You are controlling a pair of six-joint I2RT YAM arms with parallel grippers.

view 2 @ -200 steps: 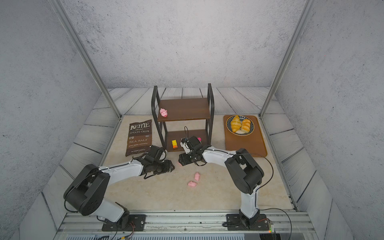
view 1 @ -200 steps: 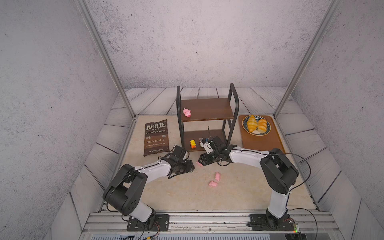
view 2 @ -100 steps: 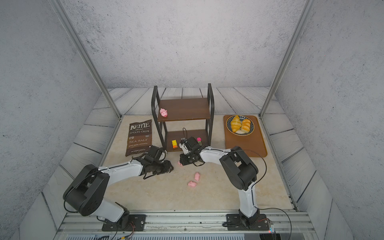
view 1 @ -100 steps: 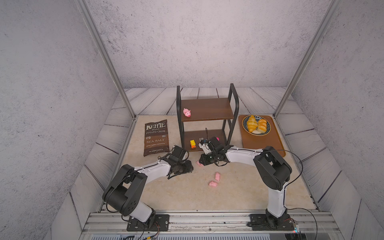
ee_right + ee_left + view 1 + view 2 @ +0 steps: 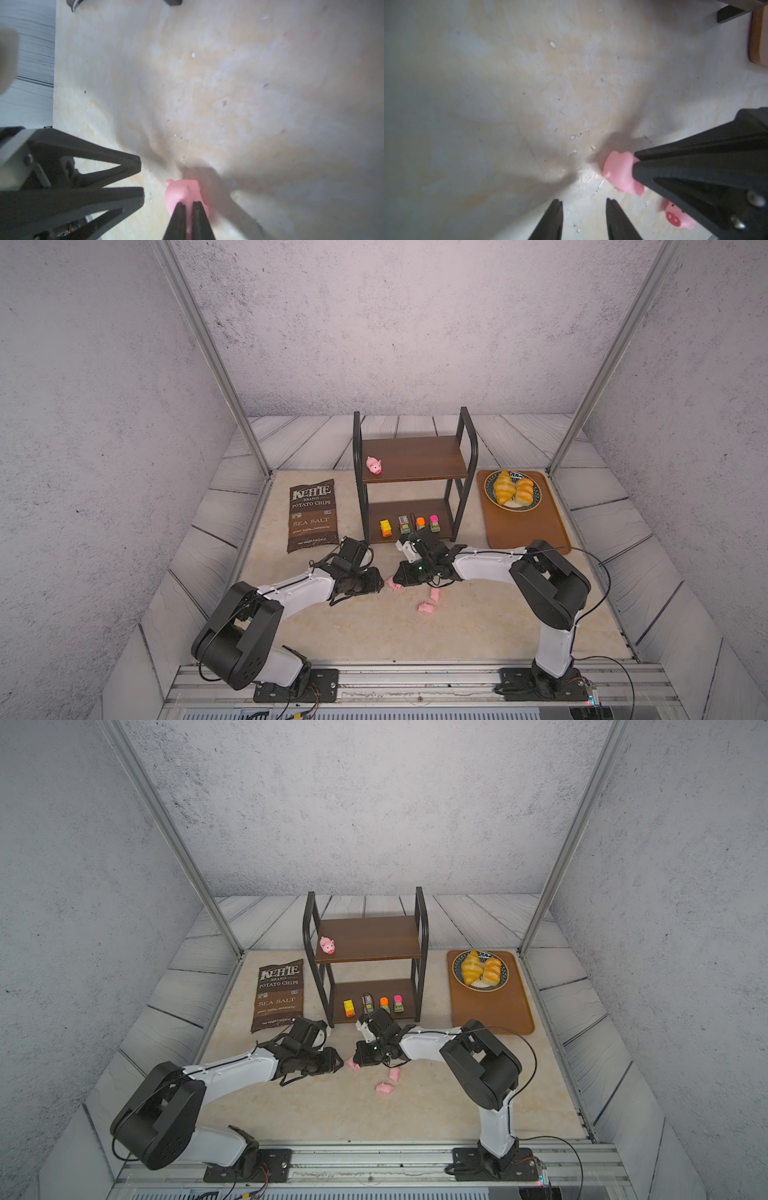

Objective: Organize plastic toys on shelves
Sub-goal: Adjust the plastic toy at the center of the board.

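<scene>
On the shelves [image 5: 415,458], one pink pig [image 5: 373,465] stands on the top board. A yellow truck [image 5: 385,528], a grey truck [image 5: 404,524], an orange truck [image 5: 420,524] and a pink-topped truck [image 5: 434,523] line the lower board. My right gripper [image 5: 189,204] is shut on a pig [image 5: 182,193] low over the table, in front of the shelves. My left gripper [image 5: 584,202] is open and holds nothing. Its tips are just left of that held pig [image 5: 392,584]. Two more pigs [image 5: 435,594] [image 5: 427,608] lie on the table nearby.
A Kettle chips bag [image 5: 312,514] lies flat left of the shelves. A brown tray [image 5: 528,531] on the right holds a plate of croissants [image 5: 513,490]. Both wrists sit close together, tips almost meeting in front of the shelves.
My right gripper has closed on the pig on the table. My left gripper's jaws have narrowed but stay apart. The right arm's elbow has shifted a little.
</scene>
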